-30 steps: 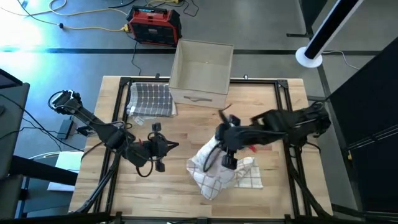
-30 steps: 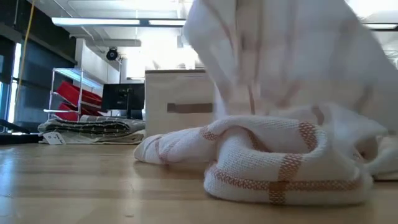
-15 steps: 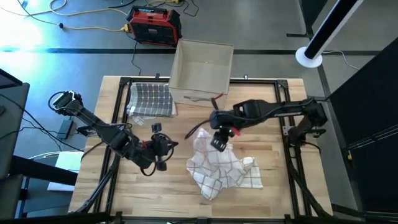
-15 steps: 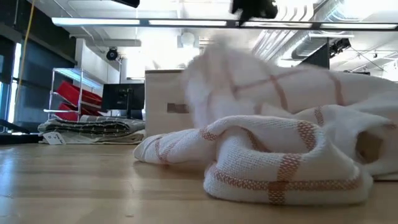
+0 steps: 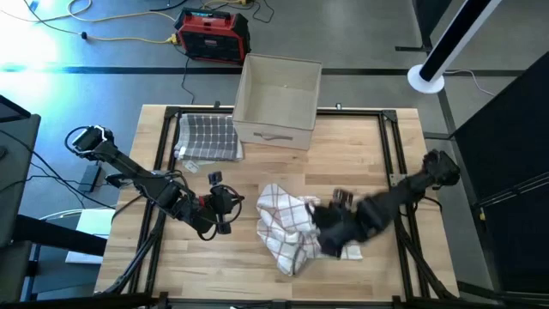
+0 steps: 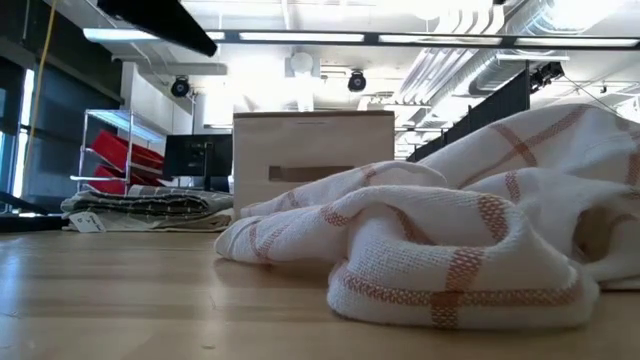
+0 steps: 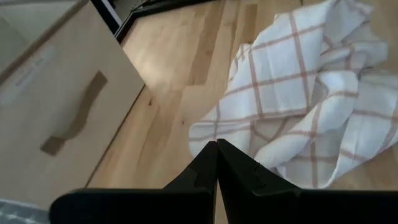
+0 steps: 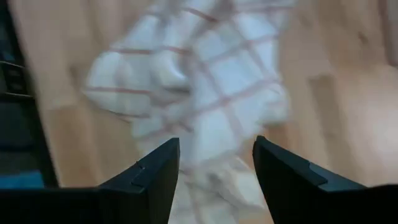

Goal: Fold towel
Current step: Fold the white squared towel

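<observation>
Towel [image 5: 287,227]: crumpled on the table [image 5: 257,172], toward its front edge, right of centre.
Left gripper [image 5: 230,206]: just left of the towel, fingers together.
Right gripper [image 5: 330,233]: over the towel's right side, fingers parted.
Box [image 5: 277,99]: at the table's back edge, behind the towel.
Folded cloth [image 5: 207,137]: on the table, touching the box's left side.
Power unit [image 5: 213,34]: on the floor behind the table.

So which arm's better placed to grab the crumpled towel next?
Probably the right: the right gripper hangs open directly over the towel, while the left gripper is shut and off to the side.
</observation>
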You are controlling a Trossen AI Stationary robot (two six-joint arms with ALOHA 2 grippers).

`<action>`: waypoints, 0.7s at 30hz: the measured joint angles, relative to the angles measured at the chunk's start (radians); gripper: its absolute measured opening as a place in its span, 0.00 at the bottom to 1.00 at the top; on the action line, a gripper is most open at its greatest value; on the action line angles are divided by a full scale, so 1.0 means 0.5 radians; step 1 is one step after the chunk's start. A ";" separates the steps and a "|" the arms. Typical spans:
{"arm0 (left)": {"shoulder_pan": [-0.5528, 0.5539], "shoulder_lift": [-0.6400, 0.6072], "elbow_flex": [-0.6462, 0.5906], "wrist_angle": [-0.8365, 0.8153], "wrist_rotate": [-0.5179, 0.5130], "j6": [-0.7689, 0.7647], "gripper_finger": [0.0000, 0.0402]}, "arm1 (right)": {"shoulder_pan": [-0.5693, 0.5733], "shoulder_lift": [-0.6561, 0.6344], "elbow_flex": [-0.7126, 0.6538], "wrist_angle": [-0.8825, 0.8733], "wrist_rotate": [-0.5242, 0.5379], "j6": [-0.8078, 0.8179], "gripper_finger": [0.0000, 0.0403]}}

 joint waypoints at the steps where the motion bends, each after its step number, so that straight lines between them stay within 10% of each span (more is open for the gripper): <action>1: -0.005 0.000 -0.037 0.077 0.009 -0.001 0.00 | 0.066 0.000 -0.078 0.139 0.045 0.026 0.47; 9: 0.006 0.134 -0.299 0.702 0.300 0.212 0.00 | 0.337 0.002 -0.799 1.055 0.190 0.185 0.47; 21: 0.075 0.277 -0.322 0.793 0.363 0.137 0.00 | 0.304 0.004 -1.182 1.133 0.262 0.294 0.47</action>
